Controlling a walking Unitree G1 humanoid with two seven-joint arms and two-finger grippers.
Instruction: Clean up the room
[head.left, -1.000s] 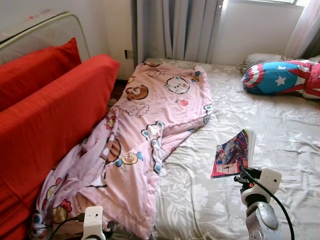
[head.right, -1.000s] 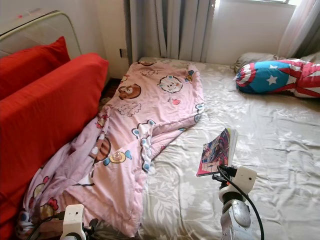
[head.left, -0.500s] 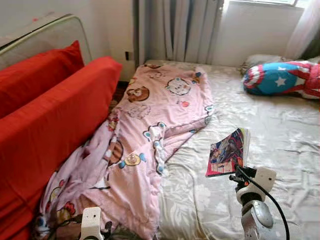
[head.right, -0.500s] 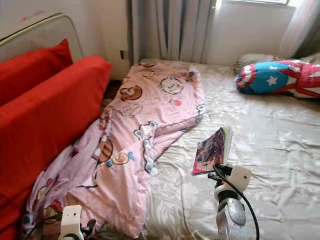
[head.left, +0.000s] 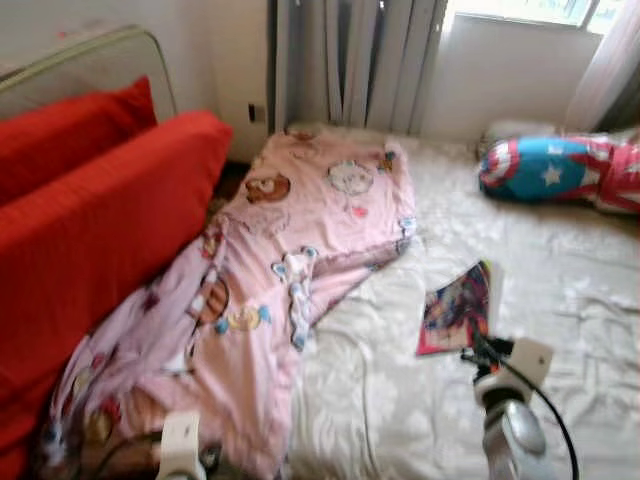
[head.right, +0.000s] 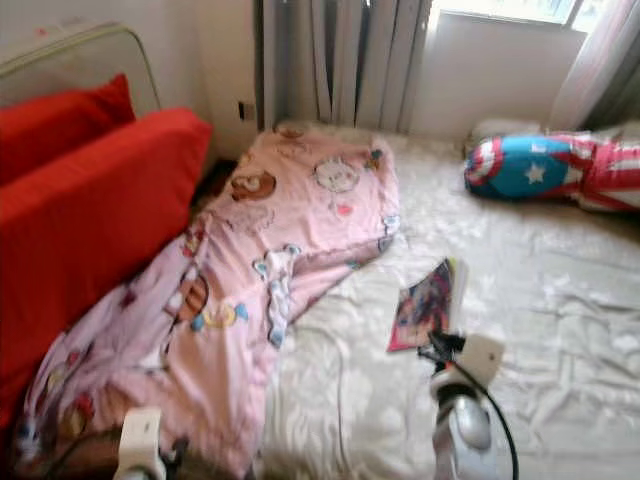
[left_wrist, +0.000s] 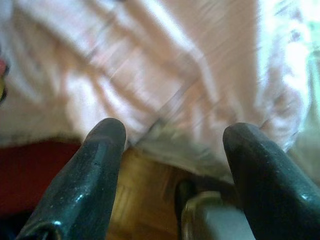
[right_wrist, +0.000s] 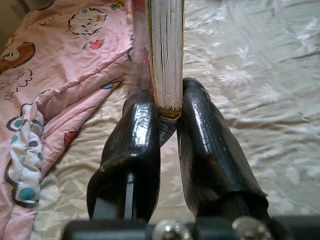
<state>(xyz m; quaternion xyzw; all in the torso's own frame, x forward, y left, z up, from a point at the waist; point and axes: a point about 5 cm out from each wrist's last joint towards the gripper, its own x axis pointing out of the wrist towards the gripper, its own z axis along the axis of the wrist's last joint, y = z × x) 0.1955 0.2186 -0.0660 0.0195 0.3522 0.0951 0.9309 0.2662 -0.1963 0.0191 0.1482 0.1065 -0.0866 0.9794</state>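
A colourful book (head.left: 458, 309) is held edge-up above the bed, and my right gripper (right_wrist: 167, 112) is shut on its lower edge; its white page block (right_wrist: 166, 50) stands between the two black fingers. A pink cartoon-print blanket (head.left: 290, 260) lies crumpled along the left side of the bed and hangs down toward the floor. My left gripper (left_wrist: 172, 142) is open low at the bed's near corner, over the blanket's hem and a strip of wooden floor (left_wrist: 142, 200). A star-patterned red, white and blue pillow (head.left: 555, 170) lies at the bed's far right.
The bed (head.left: 560, 300) has a pale floral sheet. A red sofa (head.left: 90, 230) with a red cushion stands close along its left side, leaving a narrow gap. Grey curtains (head.left: 350, 60) and a window are behind the bed.
The camera has shifted a little and the picture is now blurred. The right gripper still holds the book in about the same place over the bed.
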